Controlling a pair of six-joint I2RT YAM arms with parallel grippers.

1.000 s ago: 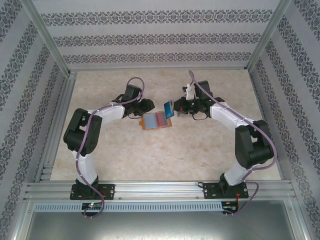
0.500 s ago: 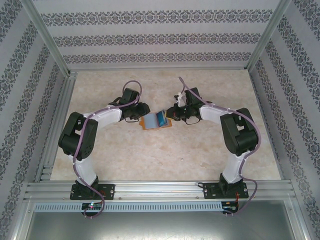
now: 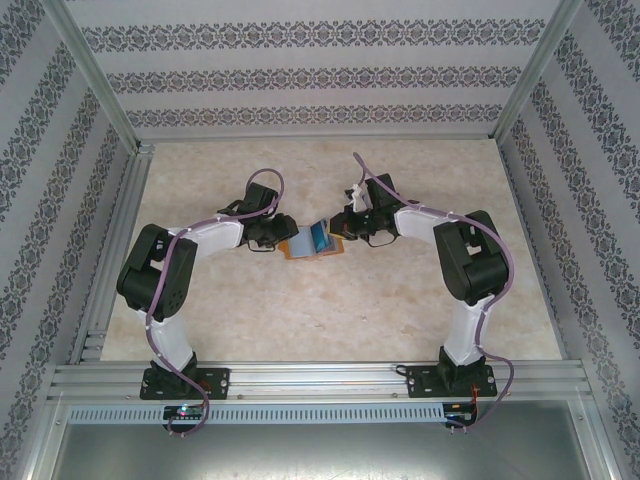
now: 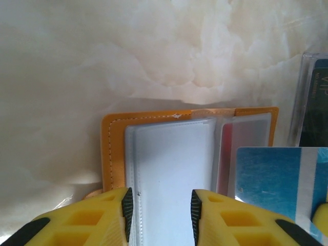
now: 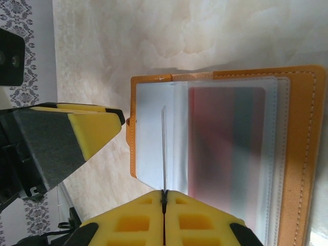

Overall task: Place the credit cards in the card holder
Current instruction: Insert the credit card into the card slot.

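Card holder (image 5: 302, 154) lies open, pockets up, mid-table (image 4: 102, 51) between the two arms; a red card (image 5: 225, 154) already sits in one clear pocket (image 4: 169, 164). Over the last second the right gripper (image 5: 164, 197), jaws pinched shut on a blue credit card (image 4: 277, 179), has dropped and moved in from beside the holder, so the card now hangs edge-on over the open pockets. The left gripper (image 4: 160, 207) has closed in on the holder's left leaf, jaws part-way apart astride the pocket, gripping nothing visible. Judgement: approach done, insertion not yet begun; the card edge must still find a pocket mouth.
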